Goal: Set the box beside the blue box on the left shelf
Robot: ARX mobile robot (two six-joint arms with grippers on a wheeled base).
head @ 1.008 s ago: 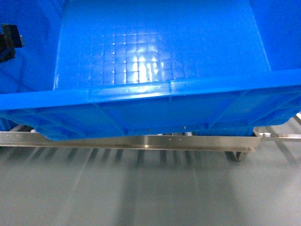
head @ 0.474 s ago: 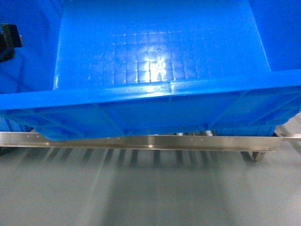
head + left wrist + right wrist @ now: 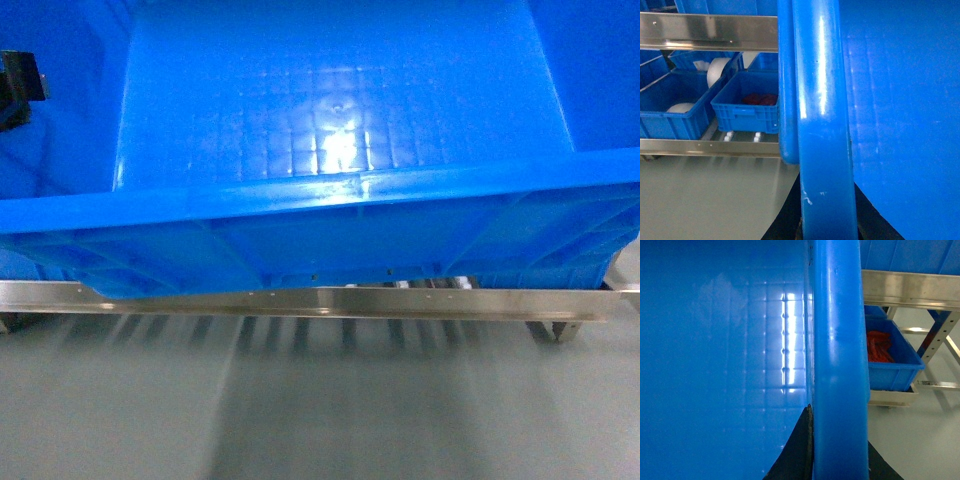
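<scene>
Box (image 3: 330,150) fills the head view, held above the shelf's steel front lip (image 3: 300,301); rollers hidden under it. Each wrist view shows only the thick rim (image 3: 822,125) with dark finger material straddling its base, so both grippers appear clamped on it, tips cut off. Beyond, small blue trays (image 3: 746,107) sit on the rack, red items and white rolls in them.

small blue bin (image 3: 746,107), red contents | white roll (image 3: 720,69) | grey floor (image 3: 320,410)

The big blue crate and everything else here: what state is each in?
Big blue crate: empty, held up above the steel front lip.
Small blue bin: on the rollers, holding dark red items.
Right-hand bin: holding red items.
Left and right grippers: jaws hidden.
</scene>
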